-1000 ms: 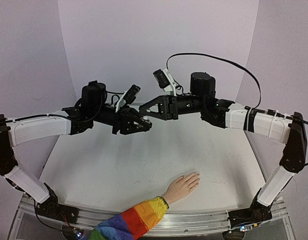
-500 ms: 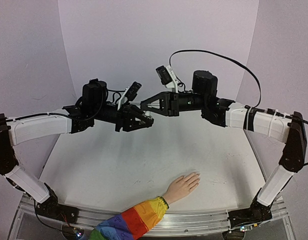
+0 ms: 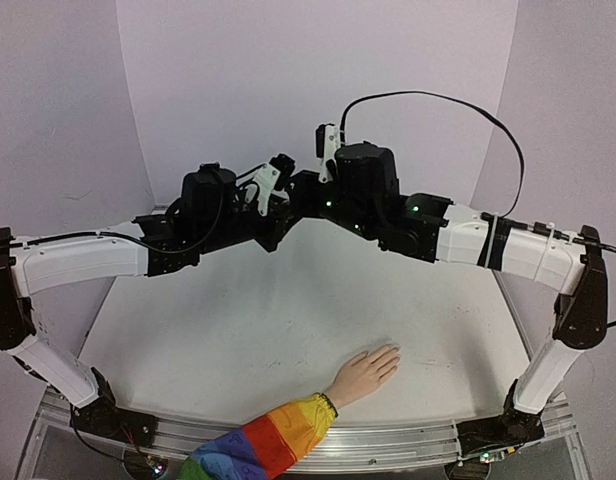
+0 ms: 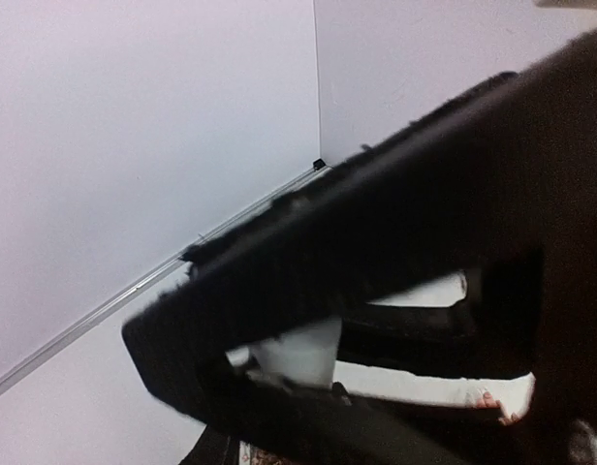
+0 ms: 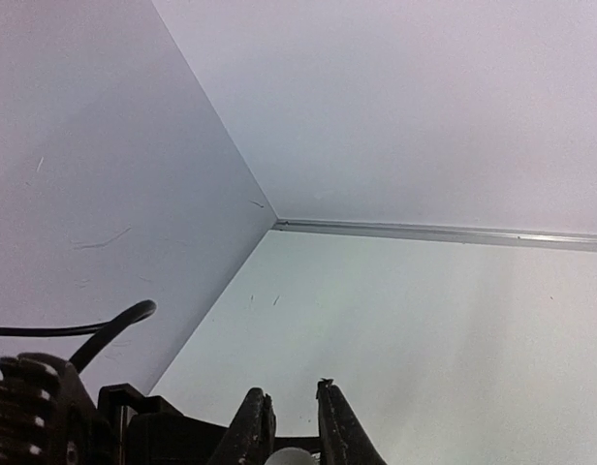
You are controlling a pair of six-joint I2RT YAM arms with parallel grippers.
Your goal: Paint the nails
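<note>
Found both arms lifted well above the flat white table (image 3: 218,330) and bent inward, black grippers close together in mid-air near the back wall. Found the left gripper (image 3: 277,220) pressed tight on a small whitish object (image 4: 298,355), seen blurred between its black fingers (image 4: 376,242) in the left wrist view. Found the right gripper (image 5: 291,421) drawn nearly together, dark fingers (image 5: 252,431) a narrow gap apart, with a pale rounded thing (image 5: 290,456) low between them; could not tell whether pinched or merely flanked. Saw the small flesh-coloured hand (image 3: 365,373) lying flat, palm down, near the front edge of the table, right of centre, well apart from both grippers and below them. Saw tiny pale nails (image 3: 392,352) at the fingertips, pointing toward the back right, too small to judge for colour. Saw the rainbow-striped sleeve (image 3: 260,445) trailing off the front edge.
</note>
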